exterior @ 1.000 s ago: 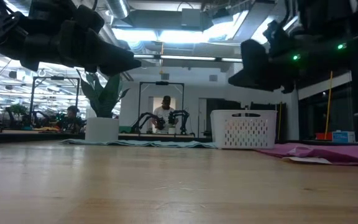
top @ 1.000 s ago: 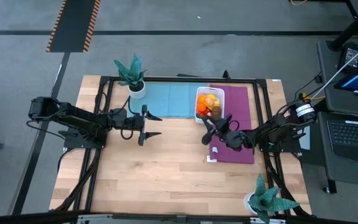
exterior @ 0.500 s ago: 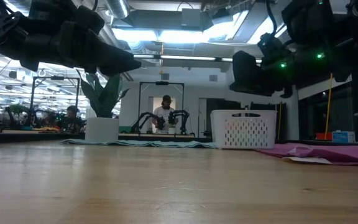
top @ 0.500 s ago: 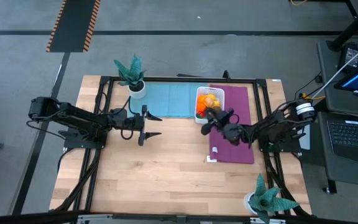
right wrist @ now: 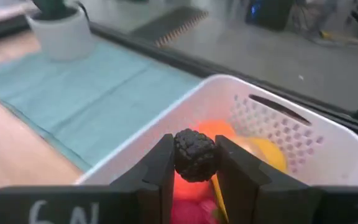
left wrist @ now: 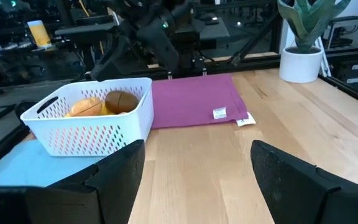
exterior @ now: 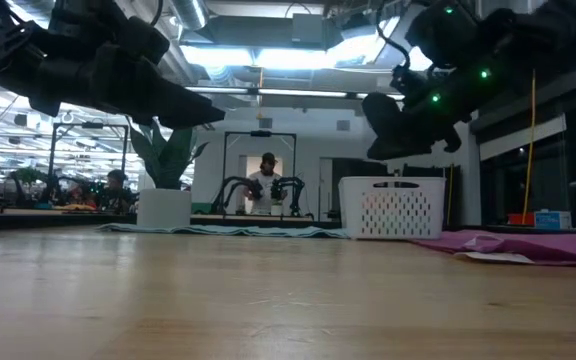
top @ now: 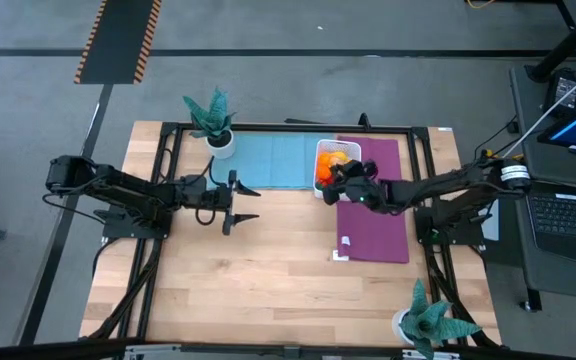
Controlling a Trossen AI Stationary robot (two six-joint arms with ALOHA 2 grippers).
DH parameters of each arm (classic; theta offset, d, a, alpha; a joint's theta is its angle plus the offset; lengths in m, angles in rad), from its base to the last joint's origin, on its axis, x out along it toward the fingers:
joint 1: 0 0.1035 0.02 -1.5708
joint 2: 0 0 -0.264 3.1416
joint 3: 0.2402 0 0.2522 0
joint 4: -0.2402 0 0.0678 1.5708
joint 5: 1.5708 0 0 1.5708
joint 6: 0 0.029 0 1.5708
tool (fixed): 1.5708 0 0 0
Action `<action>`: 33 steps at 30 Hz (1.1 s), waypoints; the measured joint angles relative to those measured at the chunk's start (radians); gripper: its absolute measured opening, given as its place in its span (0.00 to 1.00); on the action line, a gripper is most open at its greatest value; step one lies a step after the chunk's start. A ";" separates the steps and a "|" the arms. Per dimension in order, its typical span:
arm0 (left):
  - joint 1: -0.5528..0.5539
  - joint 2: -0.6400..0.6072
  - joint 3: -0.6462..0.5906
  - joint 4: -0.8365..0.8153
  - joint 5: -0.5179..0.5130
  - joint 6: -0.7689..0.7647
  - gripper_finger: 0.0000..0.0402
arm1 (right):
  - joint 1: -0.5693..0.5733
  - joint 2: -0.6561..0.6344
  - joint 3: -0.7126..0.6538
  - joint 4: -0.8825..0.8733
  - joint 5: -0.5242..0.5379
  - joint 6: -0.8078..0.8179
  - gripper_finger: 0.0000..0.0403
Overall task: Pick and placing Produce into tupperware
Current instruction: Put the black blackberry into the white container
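Holding a dark bumpy berry over the white basket.

On the left, the left tool (top: 236, 203) hangs above the bare wooden surface (top: 258, 280), its two fingers (left wrist: 110, 177) spread wide apart with nothing between them, beside the teal mat (top: 273, 160). Further right, the right tool (right wrist: 194, 163) is above the near rim of the white perforated basket (right wrist: 278, 124), its fingers closed against both sides of a small dark bumpy berry (right wrist: 194, 154). The basket (top: 337, 164) stands at the back of the surface, between the teal mat and the purple mat (top: 373, 225), touching both. Inside it lie an orange piece (right wrist: 219, 132), a yellow piece (right wrist: 269, 154) and a red piece (right wrist: 188, 186); the left wrist view also shows a brown rounded piece (left wrist: 122, 101) there.
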 joint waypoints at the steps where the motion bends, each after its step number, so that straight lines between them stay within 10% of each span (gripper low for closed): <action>1: 0.000 0.000 0.000 0.000 0.000 0.000 0.71 | -0.010 -0.010 0.018 -0.064 -0.012 0.014 0.24; 9: 0.004 0.000 0.000 -0.001 0.000 0.025 0.71 | -0.125 -0.047 0.101 -0.308 -0.317 0.068 0.24; 33: 0.004 0.000 0.000 -0.004 -0.001 0.026 0.71 | -0.171 0.027 0.122 -0.374 -0.395 0.036 0.24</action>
